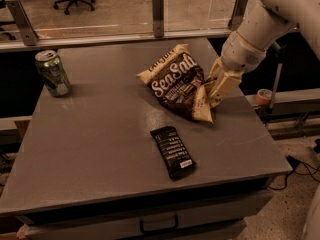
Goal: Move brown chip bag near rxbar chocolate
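The brown chip bag [175,83] with white "Sea Salt" script lies tilted on the grey table [100,134], right of centre. My gripper [214,89] comes in from the upper right and is opening at the bag's tan right edge. The rxbar chocolate [172,151], a flat black bar with white text, lies on the table just in front of the bag, a short gap apart.
A green soda can [52,73] stands at the table's far left. A glass barrier with metal posts [158,6] runs along the back edge. A tape roll [263,95] sits on a ledge to the right. A drawer handle [159,225] is below the front edge.
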